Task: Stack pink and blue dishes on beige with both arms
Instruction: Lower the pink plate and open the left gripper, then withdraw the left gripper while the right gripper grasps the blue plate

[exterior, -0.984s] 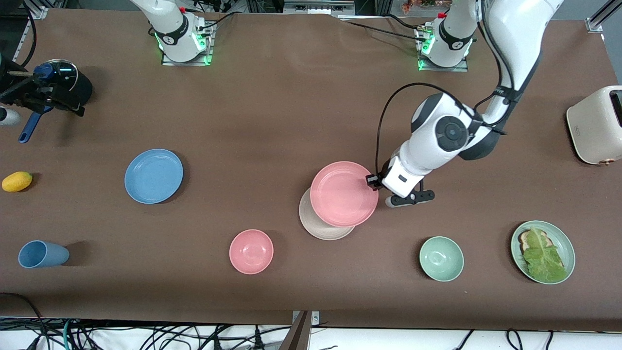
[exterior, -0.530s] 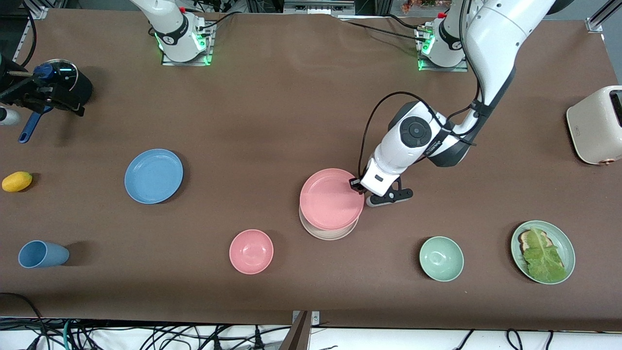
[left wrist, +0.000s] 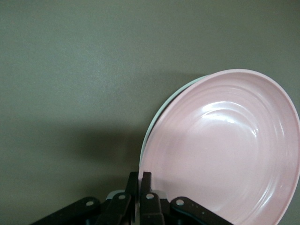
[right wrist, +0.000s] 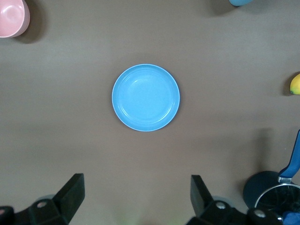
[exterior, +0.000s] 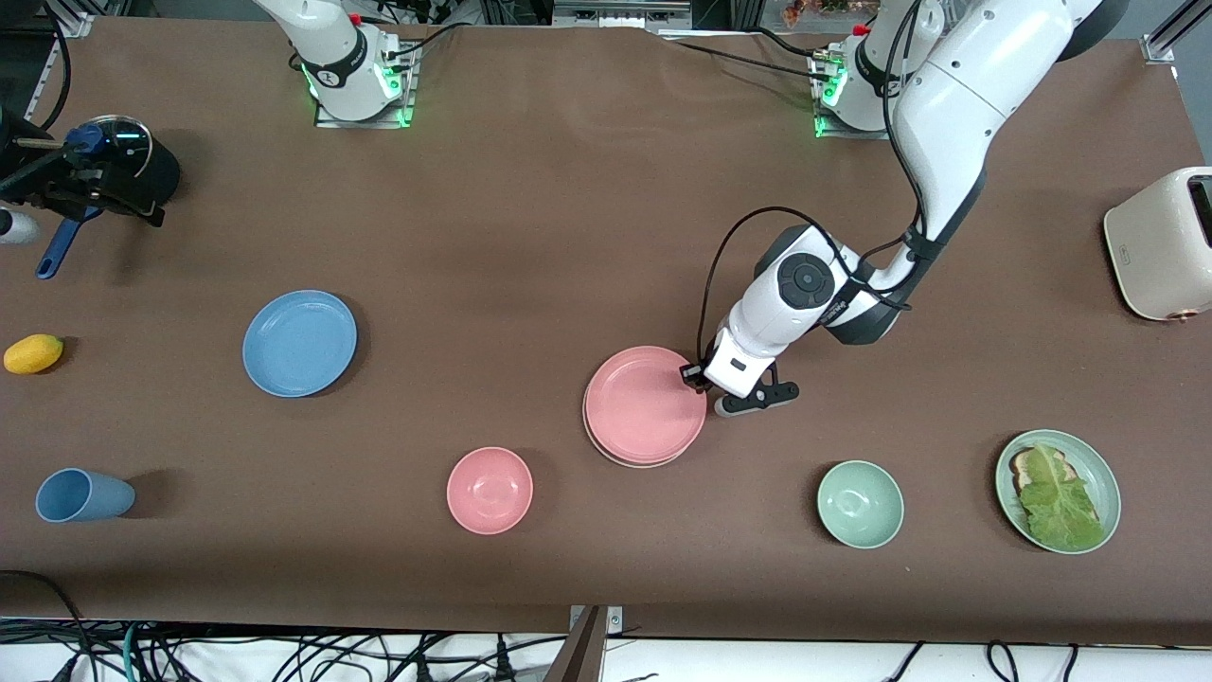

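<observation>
Near the middle of the table, toward the left arm's end, the pink plate [exterior: 645, 404] sits almost squarely over the beige plate [exterior: 632, 462], of which I see only a thin crescent on the side nearer the front camera. The left gripper [exterior: 698, 377] pinches the pink plate's rim, fingers [left wrist: 146, 194] closed on the edge as the left wrist view shows.

My worry is the release. I judge that if the fingers open while the plate is tilted or not fully seated, it could slide off centre or clatter on the beige rim. Pulling the arm back before the fingers clear the rim could drag both plates across the table.

The blue plate [exterior: 299, 342] lies flat toward the right arm's end, well apart from the stack. The right gripper [right wrist: 136, 197] hangs over it with its fingers spread wide and nothing between them. The pink bowl [exterior: 490, 490] and the blue cup [exterior: 83, 494] lie nearer the front camera; I judge a careless carry could clip them.

I cannot tell whether the pink plate already rests on the beige one; the left wrist view shows a pale sliver under it, no clear gap or contact. The right gripper itself does show in the front view, as does that arm's base.
</observation>
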You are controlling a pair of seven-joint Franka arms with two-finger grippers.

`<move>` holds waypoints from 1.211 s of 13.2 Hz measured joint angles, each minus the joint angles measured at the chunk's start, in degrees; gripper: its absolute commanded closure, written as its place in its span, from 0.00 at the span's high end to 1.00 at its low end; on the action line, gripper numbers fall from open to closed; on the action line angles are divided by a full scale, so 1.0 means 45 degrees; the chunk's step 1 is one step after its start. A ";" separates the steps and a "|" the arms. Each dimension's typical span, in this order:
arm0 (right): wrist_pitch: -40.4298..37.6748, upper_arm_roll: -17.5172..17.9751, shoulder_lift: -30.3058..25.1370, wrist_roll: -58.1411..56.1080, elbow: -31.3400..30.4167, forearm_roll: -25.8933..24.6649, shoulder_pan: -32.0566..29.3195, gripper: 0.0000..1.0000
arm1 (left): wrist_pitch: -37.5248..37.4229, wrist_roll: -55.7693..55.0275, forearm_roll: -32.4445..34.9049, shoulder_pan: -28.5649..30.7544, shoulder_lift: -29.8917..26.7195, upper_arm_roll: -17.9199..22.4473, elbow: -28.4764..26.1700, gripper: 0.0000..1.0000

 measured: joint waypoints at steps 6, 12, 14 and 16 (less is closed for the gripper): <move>0.0000 0.0000 0.0000 0.0000 0.0001 0.0000 -0.0001 1.00 | 0.0002 -0.0009 0.0370 0.0000 0.0149 0.0019 0.0301 0.38; -0.0007 0.0000 0.0000 -0.0001 0.0001 0.0000 -0.0001 1.00 | 0.0019 -0.0003 0.0381 0.0017 0.0143 0.0030 0.0612 0.63; -0.0018 0.0007 0.0040 -0.0009 -0.0001 -0.0001 -0.0001 1.00 | -0.0266 0.0004 0.0385 0.0050 0.0112 0.0031 0.0929 0.71; -0.0040 0.0023 0.0272 -0.0014 -0.0006 -0.0010 0.0000 1.00 | -0.1071 0.0085 0.0392 0.0059 0.0056 0.0027 0.1341 0.75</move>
